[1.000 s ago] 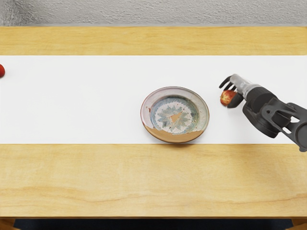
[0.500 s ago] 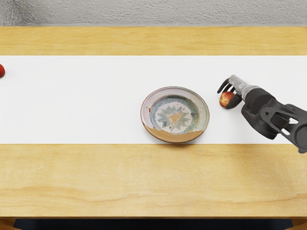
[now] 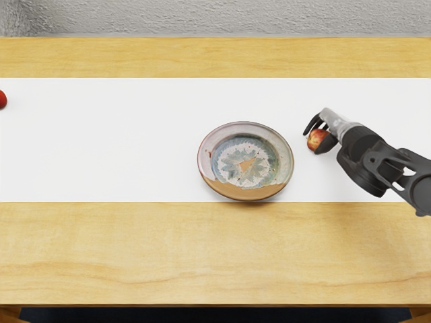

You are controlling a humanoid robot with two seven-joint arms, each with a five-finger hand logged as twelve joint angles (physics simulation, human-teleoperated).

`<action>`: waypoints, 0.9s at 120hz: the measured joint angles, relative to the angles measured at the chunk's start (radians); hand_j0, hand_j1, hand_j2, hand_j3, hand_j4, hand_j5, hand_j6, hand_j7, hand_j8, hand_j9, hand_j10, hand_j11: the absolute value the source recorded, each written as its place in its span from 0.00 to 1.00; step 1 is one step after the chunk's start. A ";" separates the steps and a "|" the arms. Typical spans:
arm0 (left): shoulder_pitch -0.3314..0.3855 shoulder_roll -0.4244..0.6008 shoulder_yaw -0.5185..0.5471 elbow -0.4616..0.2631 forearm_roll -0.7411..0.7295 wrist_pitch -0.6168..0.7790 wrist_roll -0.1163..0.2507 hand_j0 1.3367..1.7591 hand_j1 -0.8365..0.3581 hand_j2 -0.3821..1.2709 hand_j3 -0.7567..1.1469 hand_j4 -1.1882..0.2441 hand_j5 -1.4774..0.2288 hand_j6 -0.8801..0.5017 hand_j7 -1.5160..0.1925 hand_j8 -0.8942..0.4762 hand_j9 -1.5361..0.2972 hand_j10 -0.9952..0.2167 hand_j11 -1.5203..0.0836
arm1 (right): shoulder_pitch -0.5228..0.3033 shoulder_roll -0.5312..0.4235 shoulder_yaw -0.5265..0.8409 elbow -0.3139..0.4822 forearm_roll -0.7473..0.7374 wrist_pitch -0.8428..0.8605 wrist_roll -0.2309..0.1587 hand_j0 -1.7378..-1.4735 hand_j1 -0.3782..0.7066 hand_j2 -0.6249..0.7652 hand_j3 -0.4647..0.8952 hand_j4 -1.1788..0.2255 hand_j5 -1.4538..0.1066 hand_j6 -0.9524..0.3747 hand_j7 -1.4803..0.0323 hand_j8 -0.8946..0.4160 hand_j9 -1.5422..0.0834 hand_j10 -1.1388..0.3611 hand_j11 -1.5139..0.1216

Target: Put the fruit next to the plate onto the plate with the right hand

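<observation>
We find the fruit point(image 3: 315, 140) near the plate point(image 3: 232, 192), about its three o'clock; a second fruit point(image 3: 2, 99) lies well apart at nine.

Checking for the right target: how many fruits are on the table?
2. One red-yellow fruit lies right of the plate, in the right hand's fingers; a red fruit, cut off, sits at the left edge.
</observation>
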 joint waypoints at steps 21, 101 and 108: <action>0.000 0.000 0.000 0.000 0.000 0.000 0.000 0.76 0.98 0.23 0.40 0.82 0.86 0.63 0.88 0.65 0.83 0.81 0.94 | -0.001 -0.001 0.086 0.008 0.027 0.005 0.001 0.34 0.58 0.65 0.34 0.31 0.37 0.37 0.37 0.39 0.40 0.45 0.35; 0.000 0.000 0.000 0.000 0.000 0.000 0.000 0.76 0.98 0.23 0.40 0.82 0.86 0.63 0.88 0.65 0.83 0.81 0.94 | -0.057 0.091 0.186 0.310 0.080 0.016 0.003 0.30 0.65 0.86 0.34 0.33 0.25 0.38 0.33 0.41 0.31 0.43 0.28; 0.000 0.000 0.000 0.000 0.000 0.000 0.000 0.76 0.98 0.23 0.40 0.82 0.86 0.63 0.88 0.65 0.83 0.81 0.94 | -0.074 0.106 0.183 0.311 0.080 0.016 0.002 0.30 0.66 0.87 0.34 0.33 0.25 0.39 0.33 0.43 0.31 0.43 0.28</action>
